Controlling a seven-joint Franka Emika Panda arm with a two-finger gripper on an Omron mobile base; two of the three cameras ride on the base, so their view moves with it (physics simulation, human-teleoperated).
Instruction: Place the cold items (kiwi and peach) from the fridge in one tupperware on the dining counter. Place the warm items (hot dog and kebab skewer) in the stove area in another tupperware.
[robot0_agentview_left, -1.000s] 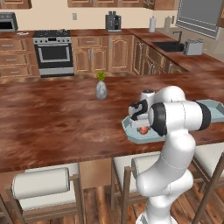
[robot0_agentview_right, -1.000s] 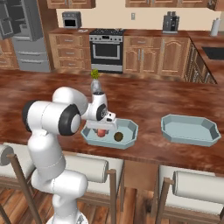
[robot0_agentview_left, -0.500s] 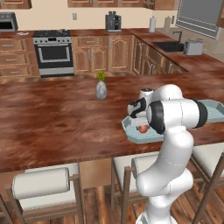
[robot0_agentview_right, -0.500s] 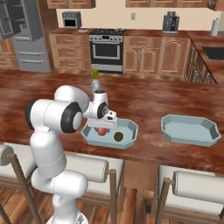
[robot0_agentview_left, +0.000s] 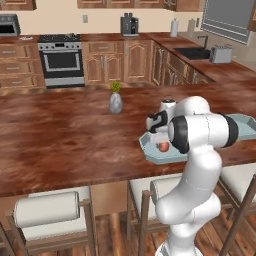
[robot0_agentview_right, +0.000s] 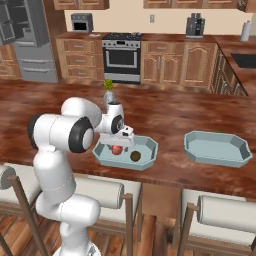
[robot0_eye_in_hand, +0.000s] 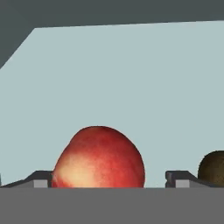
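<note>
The gripper (robot0_eye_in_hand: 109, 181) has spread its fingers off the round, red-orange peach (robot0_eye_in_hand: 99, 158), which sits in the pale-blue octagonal tupperware (robot0_agentview_right: 145, 150) beside the dark oval kiwi (robot0_agentview_right: 135, 156) on the polished dining counter (robot0_agentview_right: 60, 105).

Vase (robot0_agentview_left: 115, 102) w/ green sprig on wood; coffee maker (robot0_agentview_left: 129, 24) at back.

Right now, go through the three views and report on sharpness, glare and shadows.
Left base view: soft and slightly blurred, pale sheen streaks on the dining counter. Right base view: crisper, the peach and kiwi read clearly in the tupperware, faint shading only. Hand view: the peach is large and a little soft-edged, evenly lit, no hard shadow on the pale floor.
</note>
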